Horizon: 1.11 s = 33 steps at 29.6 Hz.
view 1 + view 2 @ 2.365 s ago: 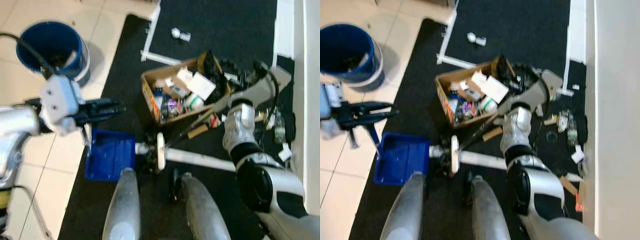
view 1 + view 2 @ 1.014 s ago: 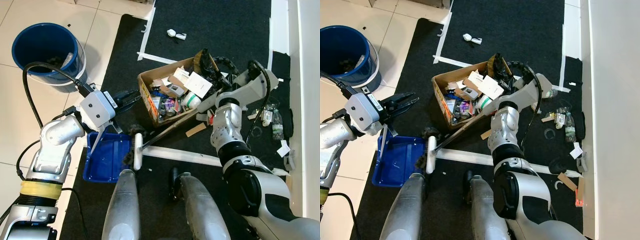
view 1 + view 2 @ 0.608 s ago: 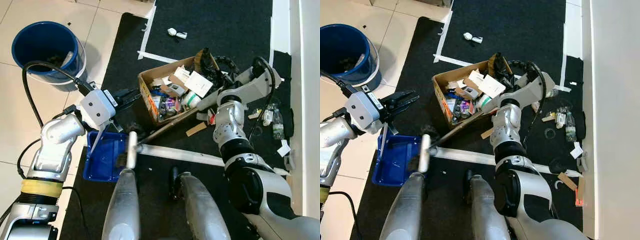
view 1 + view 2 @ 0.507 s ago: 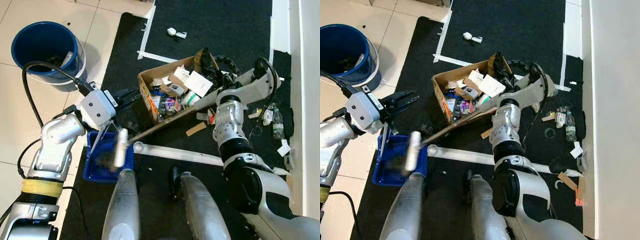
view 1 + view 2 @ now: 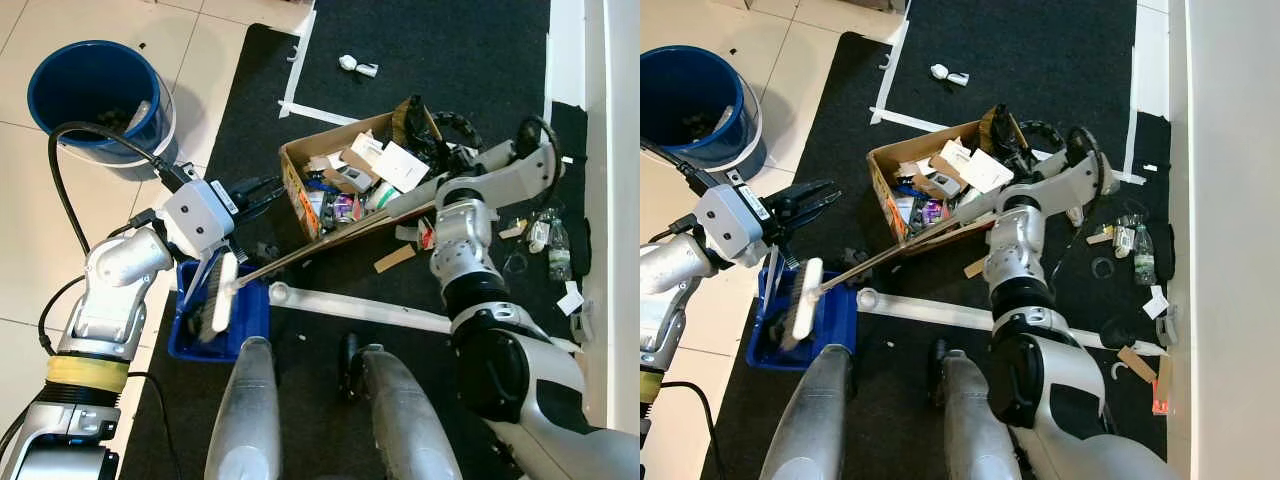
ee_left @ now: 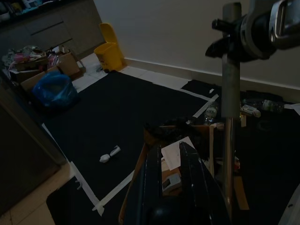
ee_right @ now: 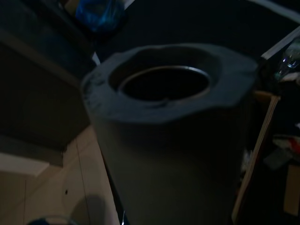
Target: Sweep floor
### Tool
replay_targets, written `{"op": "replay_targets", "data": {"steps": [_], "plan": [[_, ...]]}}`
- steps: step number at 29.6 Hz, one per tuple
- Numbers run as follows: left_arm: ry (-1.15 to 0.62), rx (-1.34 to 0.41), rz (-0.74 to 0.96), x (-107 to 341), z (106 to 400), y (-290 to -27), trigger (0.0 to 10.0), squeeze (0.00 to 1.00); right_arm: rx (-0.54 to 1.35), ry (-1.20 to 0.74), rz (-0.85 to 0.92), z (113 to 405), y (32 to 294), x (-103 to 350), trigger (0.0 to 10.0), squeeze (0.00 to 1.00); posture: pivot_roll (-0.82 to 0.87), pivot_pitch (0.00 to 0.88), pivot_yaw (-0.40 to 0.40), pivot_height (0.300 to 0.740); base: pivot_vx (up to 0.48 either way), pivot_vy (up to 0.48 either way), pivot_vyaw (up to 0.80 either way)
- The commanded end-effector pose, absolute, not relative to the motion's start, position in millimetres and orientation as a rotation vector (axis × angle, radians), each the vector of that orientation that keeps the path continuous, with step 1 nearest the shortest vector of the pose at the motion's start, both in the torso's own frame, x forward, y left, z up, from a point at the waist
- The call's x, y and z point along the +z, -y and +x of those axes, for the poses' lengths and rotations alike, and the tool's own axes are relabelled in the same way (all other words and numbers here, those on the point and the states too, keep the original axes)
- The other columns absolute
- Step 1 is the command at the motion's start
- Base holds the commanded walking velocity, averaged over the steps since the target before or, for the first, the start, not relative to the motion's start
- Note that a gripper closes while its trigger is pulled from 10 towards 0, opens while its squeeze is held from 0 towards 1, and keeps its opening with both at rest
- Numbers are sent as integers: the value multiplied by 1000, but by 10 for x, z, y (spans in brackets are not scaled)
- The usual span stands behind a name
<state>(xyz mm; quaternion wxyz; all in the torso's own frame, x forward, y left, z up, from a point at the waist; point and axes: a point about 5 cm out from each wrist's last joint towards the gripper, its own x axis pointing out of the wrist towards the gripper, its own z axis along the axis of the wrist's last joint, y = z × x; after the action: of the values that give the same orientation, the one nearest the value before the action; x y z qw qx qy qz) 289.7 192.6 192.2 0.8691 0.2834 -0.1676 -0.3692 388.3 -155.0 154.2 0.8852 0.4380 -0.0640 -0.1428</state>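
My right gripper (image 5: 478, 182) is clamped on the broom handle (image 5: 330, 236), just right of the cardboard box (image 5: 300, 196) full of clutter. Handle slants from there past the box's front edge; broom head (image 5: 222, 293) sits over the blue dustpan (image 5: 245, 322), left of and below the box on the black mat (image 5: 450, 50). My left gripper (image 5: 252, 190) hangs just left of the box, above the dustpan, fingers look slightly open w/ nothing between them. Blue bucket (image 5: 90, 85) well left of box, on tile.
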Motion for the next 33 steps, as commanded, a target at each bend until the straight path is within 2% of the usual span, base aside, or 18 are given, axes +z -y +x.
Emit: {"op": "replay_targets", "data": {"steps": [1,9,16,17,27,31,33], "plan": [[411,-799,592,1885,2863,-1797,10000,0,-355,150,1000,3884,1680,1550,10000,0,170,379,-146,740,0,0,0],[410,-800,581,1857,2864,-1786,10000,0,-400,213,1030,3911,1922,1685,10000,0,167,368,-142,740,0,0,0],[410,-799,576,1839,2858,-1775,10000,0,-407,243,970,3908,2069,1744,10000,0,168,357,-142,740,0,0,0],[410,-787,574,1836,2853,-1791,10000,0,-370,279,887,3914,2100,1822,10000,0,166,356,-140,740,0,0,0],[403,-771,573,1824,2824,-1820,10000,0,-185,388,744,3926,1899,2019,10000,0,174,352,-141,740,0,0,0],[381,-746,569,1796,2763,-1896,10000,0,-78,450,648,3911,1749,2128,10000,0,179,350,-138,740,0,0,0],[359,-723,565,1760,2716,-1971,10000,0,-21,477,547,3896,1654,2166,10000,0,182,350,-137,740,0,0,0]]}}
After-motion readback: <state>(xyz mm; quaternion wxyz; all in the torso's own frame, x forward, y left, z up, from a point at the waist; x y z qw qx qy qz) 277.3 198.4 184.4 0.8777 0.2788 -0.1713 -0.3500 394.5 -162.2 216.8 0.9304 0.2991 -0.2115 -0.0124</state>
